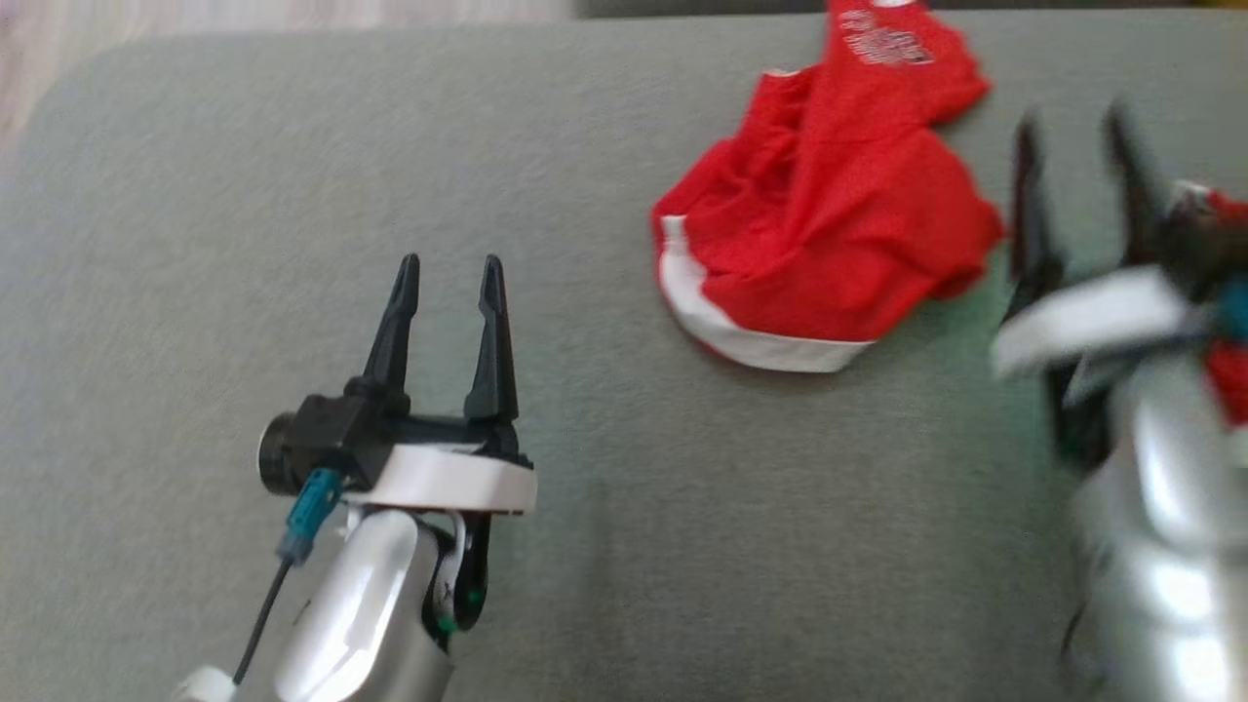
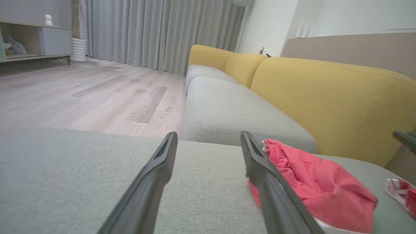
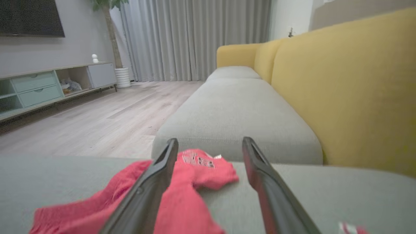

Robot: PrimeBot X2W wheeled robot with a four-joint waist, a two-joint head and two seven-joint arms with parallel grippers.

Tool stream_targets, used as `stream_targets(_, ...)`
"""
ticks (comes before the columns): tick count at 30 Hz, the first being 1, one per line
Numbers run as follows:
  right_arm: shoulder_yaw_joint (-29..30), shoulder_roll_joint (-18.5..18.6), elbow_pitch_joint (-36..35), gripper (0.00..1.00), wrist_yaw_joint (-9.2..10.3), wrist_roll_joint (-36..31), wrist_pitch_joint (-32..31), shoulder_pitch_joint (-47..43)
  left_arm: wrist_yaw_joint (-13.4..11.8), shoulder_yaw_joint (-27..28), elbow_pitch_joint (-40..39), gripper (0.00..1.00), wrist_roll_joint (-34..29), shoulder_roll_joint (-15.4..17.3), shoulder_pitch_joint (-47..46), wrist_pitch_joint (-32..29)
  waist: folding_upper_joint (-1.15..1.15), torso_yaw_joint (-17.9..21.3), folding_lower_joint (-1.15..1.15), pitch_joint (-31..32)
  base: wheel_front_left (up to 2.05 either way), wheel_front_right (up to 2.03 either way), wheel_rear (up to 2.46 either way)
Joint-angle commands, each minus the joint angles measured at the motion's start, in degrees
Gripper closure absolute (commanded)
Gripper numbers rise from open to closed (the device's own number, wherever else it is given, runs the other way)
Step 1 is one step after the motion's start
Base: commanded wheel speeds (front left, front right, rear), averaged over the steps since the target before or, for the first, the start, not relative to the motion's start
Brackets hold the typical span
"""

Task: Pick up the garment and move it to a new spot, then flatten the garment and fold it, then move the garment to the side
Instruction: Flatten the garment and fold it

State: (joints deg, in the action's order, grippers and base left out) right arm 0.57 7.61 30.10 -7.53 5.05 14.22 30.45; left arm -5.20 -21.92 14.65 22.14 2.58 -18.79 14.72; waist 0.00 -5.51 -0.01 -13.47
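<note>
The garment (image 1: pixel 829 195) is a red piece of clothing with a white band and white lettering, lying crumpled on the grey cushion (image 1: pixel 292 146) at the upper right of the head view. It also shows in the left wrist view as a red heap (image 2: pixel 312 182) to the right of that gripper's fingers, and in the right wrist view (image 3: pixel 191 195) low and left, partly behind the left finger. My left gripper (image 1: pixel 450 271) stands open at the lower left, well clear of the garment. My right gripper (image 1: pixel 1072 136) is open just right of the garment, blurred, with nothing between its fingers.
Yellow backrests (image 3: pixel 344 84) line the sofa's far side, with more grey seat cushions (image 3: pixel 234 113) beyond. A wooden floor (image 2: pixel 81 97) lies past the cushion's edge, with a low cabinet (image 3: pixel 48 84) and grey curtains (image 2: pixel 156 32) behind.
</note>
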Motion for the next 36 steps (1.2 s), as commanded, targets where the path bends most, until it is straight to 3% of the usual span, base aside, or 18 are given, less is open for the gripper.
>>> stream_targets(1,-0.16,-2.03,-5.08,0.0,0.04,0.55,0.74,-3.35,0.38,2.45,-1.24,0.0,-0.6,0.3,0.41,0.28,0.0,3.54,0.01,2.94,0.0,0.0,0.0)
stream_targets(7,-1.42,-4.64,-15.25,0.0,0.04,2.03,0.76,-18.09,1.65,4.02,-0.37,0.0,-1.61,0.3,2.22,0.28,0.0,7.83,0.01,4.96,0.0,0.0,0.0)
stream_targets(13,-3.08,-4.71,-18.31,0.0,0.04,5.86,0.77,-21.51,4.57,4.91,2.06,0.0,-5.09,0.78,-0.05,0.28,0.0,11.96,0.01,3.44,0.0,0.0,0.0)
stream_targets(17,-2.56,-4.72,-18.95,0.0,0.04,6.73,0.77,-20.63,8.47,3.57,6.47,0.0,-7.24,3.86,-6.33,-0.54,0.0,13.58,0.01,1.51,0.0,0.0,0.0)
stream_targets(21,-2.18,-4.72,-19.1,0.0,0.04,7.65,0.77,-19.79,11.96,-0.2,11.89,0.0,-7.36,8.64,-14.36,-8.3,0.0,15.19,0.01,-0.21,0.0,0.0,0.0)
stream_targets(24,-2.5,-4.72,-19.1,0.0,0.04,8.53,0.77,-19.23,12.61,-4.77,14.5,0.0,-4.81,12.85,-19.42,-14.85,0.0,16.6,0.01,-1.3,0.0,0.0,0.0)
stream_targets(30,-3.61,-4.73,-18.89,0.0,0.04,10.27,0.77,-18.23,12.67,-17.33,14.24,0.0,8.37,22.5,-25.69,-24.94,0.0,19.27,0.01,-3.0,0.0,0.0,0.0)
stream_targets(36,-4.26,-4.73,-18.54,0.0,0.04,11.41,0.77,-17.68,12.68,-22.96,13.42,0.0,18.99,26.93,-28.95,-29.32,0.0,21.05,0.01,-3.75,0.0,0.0,0.0)
